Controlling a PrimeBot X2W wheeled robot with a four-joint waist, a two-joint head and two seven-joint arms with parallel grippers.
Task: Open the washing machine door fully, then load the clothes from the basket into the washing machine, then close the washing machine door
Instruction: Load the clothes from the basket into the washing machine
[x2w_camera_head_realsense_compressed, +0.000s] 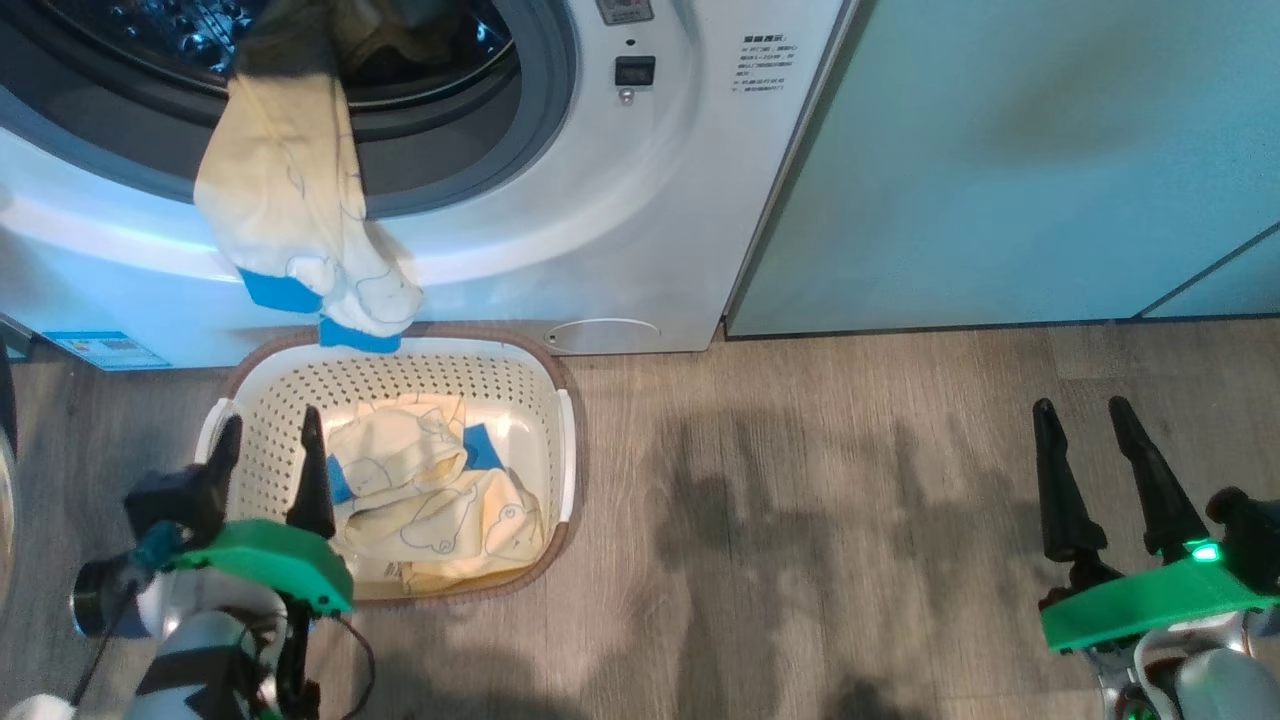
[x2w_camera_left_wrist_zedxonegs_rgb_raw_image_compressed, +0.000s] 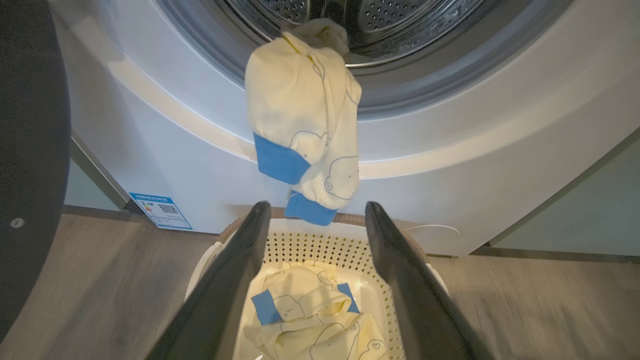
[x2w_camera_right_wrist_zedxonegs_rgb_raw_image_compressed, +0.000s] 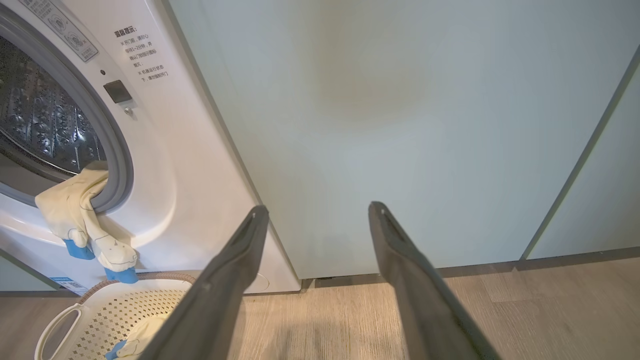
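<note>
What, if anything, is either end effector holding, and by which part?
Nothing: the left end effector and the right end effector are both open and empty.

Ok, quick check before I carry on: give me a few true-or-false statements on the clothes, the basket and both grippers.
1. A garment hangs out of the washing machine opening, dangling toward the basket. True.
2. The basket is empty. False: clothes lie in it.
3. The left gripper is shut on a garment. False: it is open and empty, above the basket.
4. The right gripper is open above the floor. True.
</note>
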